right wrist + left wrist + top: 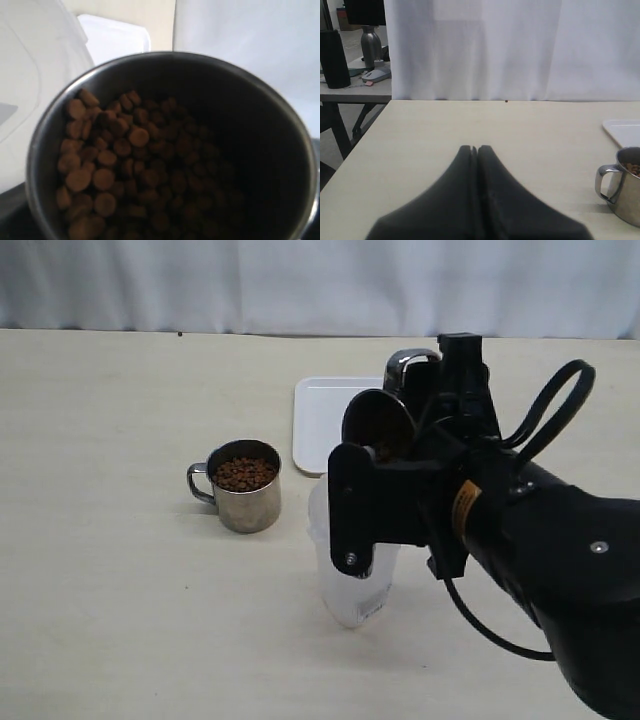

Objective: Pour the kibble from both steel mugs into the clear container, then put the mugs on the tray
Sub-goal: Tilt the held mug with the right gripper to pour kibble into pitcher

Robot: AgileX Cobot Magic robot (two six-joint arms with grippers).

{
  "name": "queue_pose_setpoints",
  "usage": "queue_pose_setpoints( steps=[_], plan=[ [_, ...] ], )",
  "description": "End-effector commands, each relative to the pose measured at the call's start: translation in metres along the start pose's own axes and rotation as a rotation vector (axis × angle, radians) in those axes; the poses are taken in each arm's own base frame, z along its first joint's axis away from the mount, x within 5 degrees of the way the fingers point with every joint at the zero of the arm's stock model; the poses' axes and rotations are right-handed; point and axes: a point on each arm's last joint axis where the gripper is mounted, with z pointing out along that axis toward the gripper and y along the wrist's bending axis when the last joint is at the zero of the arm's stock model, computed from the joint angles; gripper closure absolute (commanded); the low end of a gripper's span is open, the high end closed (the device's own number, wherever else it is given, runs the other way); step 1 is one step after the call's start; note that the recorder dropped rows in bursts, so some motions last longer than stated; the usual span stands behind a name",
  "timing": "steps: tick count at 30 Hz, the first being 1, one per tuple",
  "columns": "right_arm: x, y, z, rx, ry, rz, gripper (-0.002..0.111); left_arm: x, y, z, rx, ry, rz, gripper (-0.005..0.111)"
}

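Note:
One steel mug [243,487] stands upright on the table, full of kibble [244,473]; the left wrist view catches it at the edge [625,185]. My right gripper [420,400] holds the second steel mug [380,425] aloft, tilted toward the clear container [350,590] just below it. In the right wrist view this mug [280,100] fills the picture, its kibble [125,160] heaped toward the low side next to the container [30,90]; the fingers are hidden. The white tray [325,420] lies behind. My left gripper [474,149] is shut and empty above the table.
A white curtain [200,280] closes off the back of the table. The left wrist view shows the table's side edge [350,155], and beyond it another desk [355,92] with a dark bottle and small items. A black cable loop [560,400] arches over my right arm.

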Motion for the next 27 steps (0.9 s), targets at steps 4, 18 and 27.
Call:
queue_pose_setpoints(
  steps=[4, 18, 27],
  plan=[
    [-0.0001, -0.0094, -0.0014, 0.088, 0.01, -0.069, 0.103, -0.0004, 0.0001, 0.0, -0.001, -0.011, 0.0, 0.107],
    [0.0006, -0.016, -0.0022, 0.159, 0.027, -0.154, 0.103, -0.0004, 0.0001, 0.0, -0.001, -0.011, 0.0, 0.107],
    [0.0007, -0.0159, -0.0022, 0.157, 0.033, -0.227, 0.103, -0.0004, 0.0001, 0.0, -0.001, -0.011, 0.0, 0.107]
  ],
)
